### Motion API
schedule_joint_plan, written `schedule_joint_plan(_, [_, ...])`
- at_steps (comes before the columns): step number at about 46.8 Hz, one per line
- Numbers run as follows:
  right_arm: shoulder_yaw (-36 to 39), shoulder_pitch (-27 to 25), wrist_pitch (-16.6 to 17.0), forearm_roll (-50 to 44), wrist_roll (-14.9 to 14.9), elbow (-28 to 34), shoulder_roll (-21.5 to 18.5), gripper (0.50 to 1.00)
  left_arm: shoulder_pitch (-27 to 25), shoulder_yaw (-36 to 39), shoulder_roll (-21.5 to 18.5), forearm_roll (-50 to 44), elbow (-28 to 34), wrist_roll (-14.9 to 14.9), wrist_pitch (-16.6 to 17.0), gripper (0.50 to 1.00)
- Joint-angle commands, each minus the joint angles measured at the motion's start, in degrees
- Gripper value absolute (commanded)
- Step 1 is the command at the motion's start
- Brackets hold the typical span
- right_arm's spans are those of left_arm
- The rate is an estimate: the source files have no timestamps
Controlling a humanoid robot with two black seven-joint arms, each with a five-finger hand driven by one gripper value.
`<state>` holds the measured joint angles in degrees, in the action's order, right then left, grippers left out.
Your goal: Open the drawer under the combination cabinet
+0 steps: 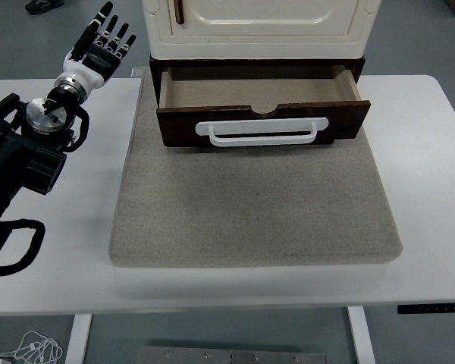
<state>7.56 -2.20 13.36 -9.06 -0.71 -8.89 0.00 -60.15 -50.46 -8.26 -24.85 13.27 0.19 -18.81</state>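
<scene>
Drawer (262, 102) top center of frame, already pulled partway out under cream cabinet (258, 26); looks rigid wood, prob slides w/ some friction. Best hold = white bar handle (262, 130) on its front. Left hand (98, 47) upper left, fingers spread, holding nothing, well apart from drawer.

Black left arm (19, 163), silver wrist disc, white cuff, black-and-white left hand (98, 47), looped black cable.

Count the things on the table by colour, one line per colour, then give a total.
Cream: 1, cabinet
Brown: 1, drawer
White: 1, handle
Grey-beige: 1, mat
Total: 4
The left hand, open, reaches past the table's far edge and is not counted.
</scene>
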Motion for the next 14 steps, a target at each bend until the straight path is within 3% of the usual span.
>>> schedule_joint_plan(1, [0.0, 0.0, 0.0, 0.01, 0.0, 0.01, 0.0, 0.926, -0.14, -0.25, 0.17, 0.06, 0.09, -0.54, 0.0, 1.0])
schedule_joint_plan(14, [0.0, 0.0, 0.0, 0.01, 0.0, 0.01, 0.0, 0.926, -0.58, -0.25, 1.75, 0.24, 0.18, -2.03, 0.09, 1.0])
